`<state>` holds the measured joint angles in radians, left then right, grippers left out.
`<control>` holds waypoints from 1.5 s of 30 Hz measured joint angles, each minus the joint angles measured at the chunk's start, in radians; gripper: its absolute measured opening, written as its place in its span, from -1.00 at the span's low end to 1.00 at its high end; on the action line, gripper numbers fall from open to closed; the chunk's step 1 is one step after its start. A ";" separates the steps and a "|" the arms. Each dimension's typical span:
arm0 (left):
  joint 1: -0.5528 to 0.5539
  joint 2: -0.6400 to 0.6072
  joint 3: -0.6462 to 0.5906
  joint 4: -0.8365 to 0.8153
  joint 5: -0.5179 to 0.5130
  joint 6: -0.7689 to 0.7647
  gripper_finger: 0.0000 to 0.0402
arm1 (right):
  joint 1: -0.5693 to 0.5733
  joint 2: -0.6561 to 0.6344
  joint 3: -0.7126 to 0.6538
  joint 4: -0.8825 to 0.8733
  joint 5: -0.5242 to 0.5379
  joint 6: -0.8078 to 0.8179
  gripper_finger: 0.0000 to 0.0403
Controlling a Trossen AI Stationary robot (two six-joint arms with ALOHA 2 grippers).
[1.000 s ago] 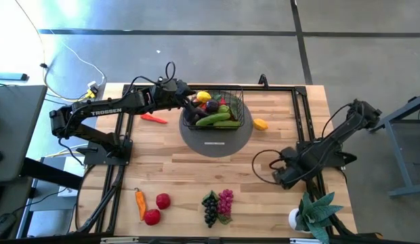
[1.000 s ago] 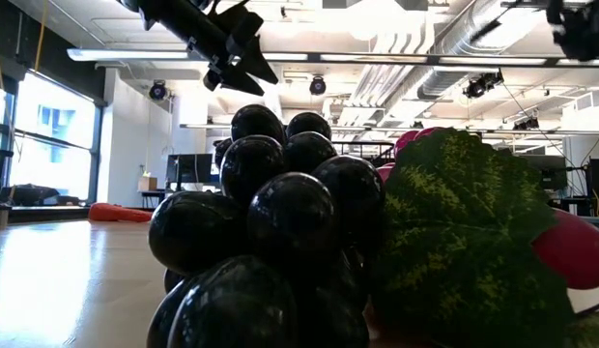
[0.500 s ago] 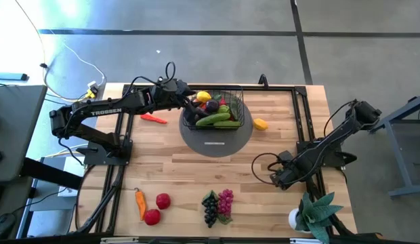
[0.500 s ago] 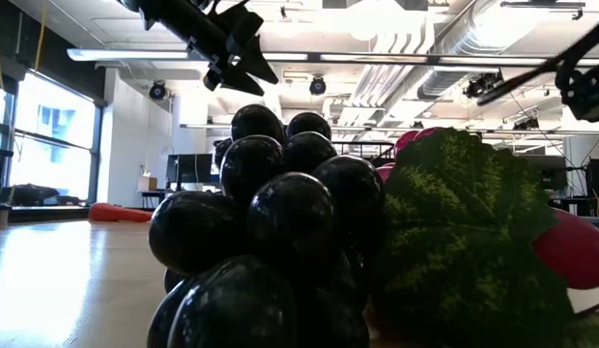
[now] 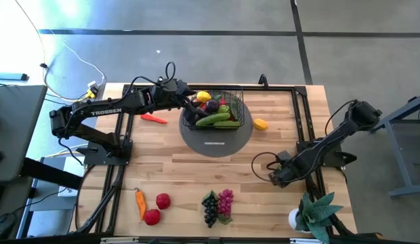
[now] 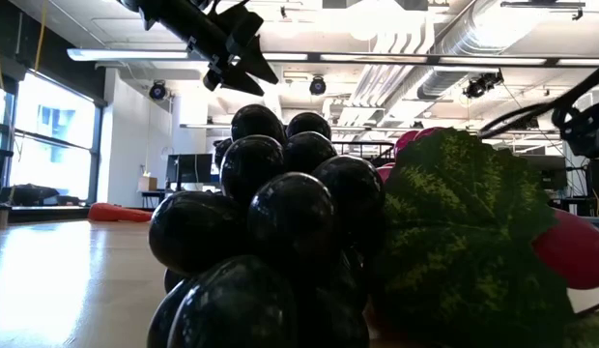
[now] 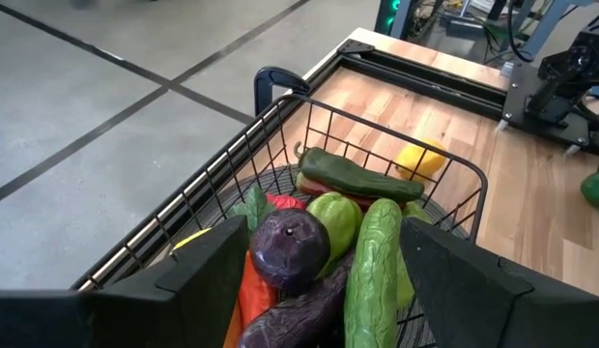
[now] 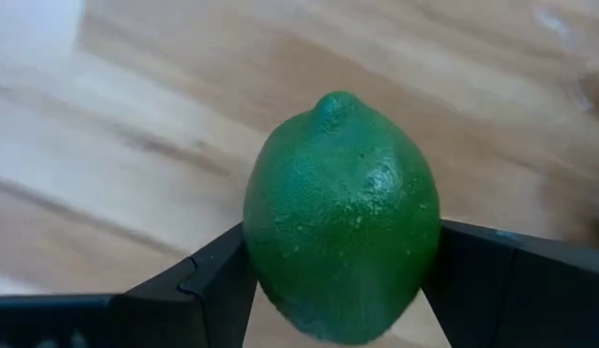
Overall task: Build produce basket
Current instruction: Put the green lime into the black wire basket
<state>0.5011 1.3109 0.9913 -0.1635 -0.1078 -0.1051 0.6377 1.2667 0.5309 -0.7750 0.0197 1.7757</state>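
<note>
My right gripper [image 8: 343,290] is clamped on a green lime [image 8: 341,215] at its widest girth, low over the table's right side. Looks light, hard, glossy; round, so likely slippery. Left gripper [image 7: 314,280] spread wide over the basket [image 5: 238,93], far centre.

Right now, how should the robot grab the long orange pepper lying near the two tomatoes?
Best across its narrow middle, coming straight down from above. The orange pepper lies flat on the table, long and thin. The tomatoes sit close on one side, so the claw should close across its width, away from the green stem.
</note>
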 joint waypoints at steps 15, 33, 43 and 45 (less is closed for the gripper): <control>0.000 0.000 0.000 -0.066 0.000 -0.007 0.29 | -0.023 0.000 0.054 0.045 0.060 -0.029 -0.17; 0.001 0.000 0.000 -0.180 -0.069 0.013 0.29 | -0.201 0.000 0.340 0.054 0.311 -0.245 -0.16; 0.001 -0.021 0.000 -0.317 -0.091 0.055 0.26 | -0.415 0.000 0.504 0.063 0.409 -0.581 -0.15; 0.001 -0.032 0.000 -0.325 -0.102 0.057 0.23 | -0.461 0.000 0.529 0.066 0.421 -0.667 -0.15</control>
<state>0.5018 1.2786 0.9913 -0.4882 -0.2095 -0.0483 0.1764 1.2667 1.0595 -0.7093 0.4410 1.1091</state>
